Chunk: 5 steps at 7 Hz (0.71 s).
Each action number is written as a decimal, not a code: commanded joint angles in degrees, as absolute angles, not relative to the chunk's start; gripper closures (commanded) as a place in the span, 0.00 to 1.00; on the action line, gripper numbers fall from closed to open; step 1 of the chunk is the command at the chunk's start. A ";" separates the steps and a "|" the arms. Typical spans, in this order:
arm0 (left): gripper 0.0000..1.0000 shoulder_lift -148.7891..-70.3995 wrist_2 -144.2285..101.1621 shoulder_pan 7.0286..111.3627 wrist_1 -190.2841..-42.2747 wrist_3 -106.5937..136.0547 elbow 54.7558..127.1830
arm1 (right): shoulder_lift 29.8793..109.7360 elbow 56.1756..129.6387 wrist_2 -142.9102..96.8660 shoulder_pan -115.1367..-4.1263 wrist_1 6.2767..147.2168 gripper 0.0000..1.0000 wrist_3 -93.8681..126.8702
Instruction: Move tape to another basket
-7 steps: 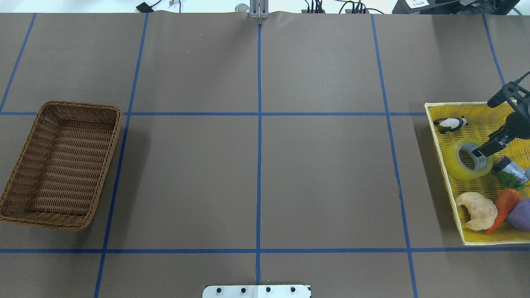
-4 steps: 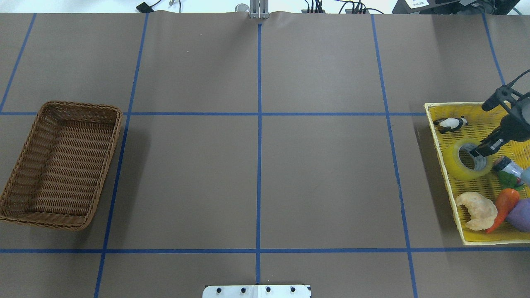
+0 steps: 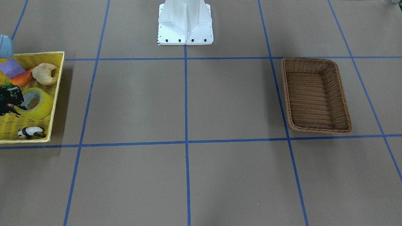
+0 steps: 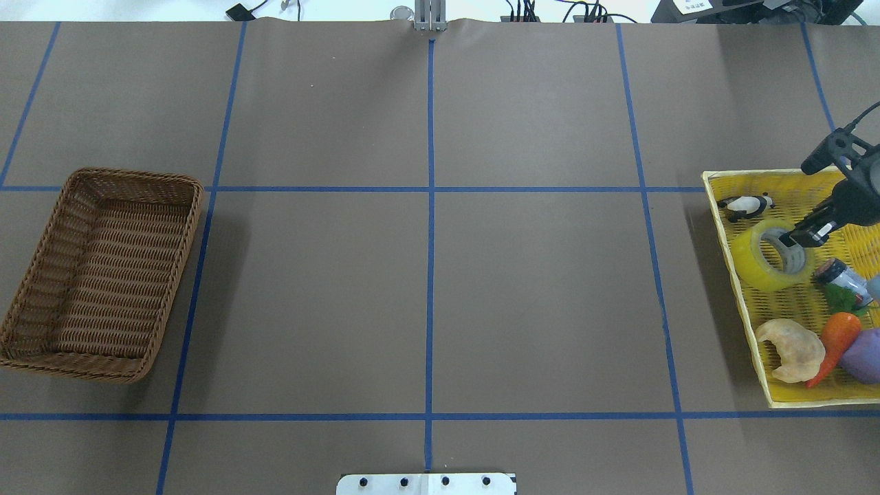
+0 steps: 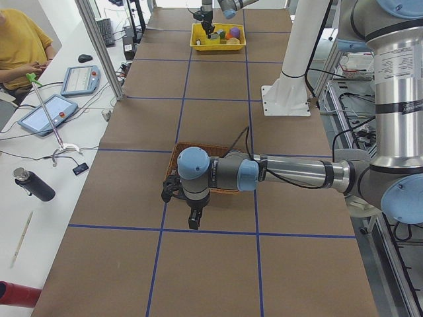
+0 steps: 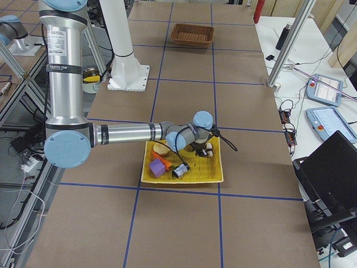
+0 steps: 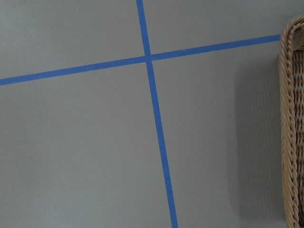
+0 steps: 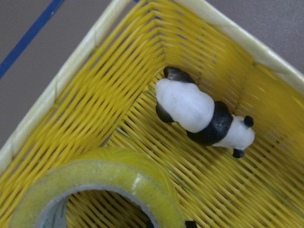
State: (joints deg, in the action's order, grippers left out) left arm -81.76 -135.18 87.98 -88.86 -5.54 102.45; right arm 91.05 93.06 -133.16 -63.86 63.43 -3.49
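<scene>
The yellow tape roll (image 4: 756, 260) is in the yellow tray (image 4: 747, 323) at the table's right, tilted with one side raised. My right gripper (image 4: 799, 239) is shut on its far rim, one finger inside the white core. The roll also shows in the front view (image 3: 40, 104) and the right wrist view (image 8: 95, 176). The brown wicker basket (image 4: 195, 227) stands empty at the table's left. My left gripper (image 5: 193, 221) shows only in the left side view, beside the basket (image 5: 198, 146); I cannot tell if it is open.
The tray also holds a panda figure (image 4: 746, 204), a small can (image 4: 842, 278), a croissant (image 4: 794, 349), a carrot (image 4: 835, 340) and a purple thing (image 4: 866, 354). Blue tape lines grid the brown table. The left wrist view shows the basket's rim (image 7: 290, 118).
My right gripper has closed on the tape roll; the roll now sits tilted.
</scene>
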 commanded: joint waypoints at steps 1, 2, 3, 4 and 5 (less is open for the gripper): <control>0.02 -81.56 -135.18 87.98 -88.86 -5.54 102.74 | 90.27 96.14 -133.68 -69.31 63.54 1.00 -3.34; 0.02 -81.65 -135.18 87.98 -88.94 -5.54 102.92 | 90.09 97.98 -133.94 -71.09 63.72 1.00 -2.64; 0.02 -81.82 -135.18 87.98 -88.86 -5.54 103.96 | 87.83 98.78 -133.77 -71.89 64.16 1.00 -2.38; 0.02 -82.35 -135.18 87.98 -88.86 -5.36 104.32 | 84.41 98.70 -133.68 -71.89 64.33 1.00 -0.02; 0.02 -82.53 -135.09 87.98 -88.86 -5.45 105.11 | 80.11 98.35 -133.77 -71.81 64.34 1.00 6.87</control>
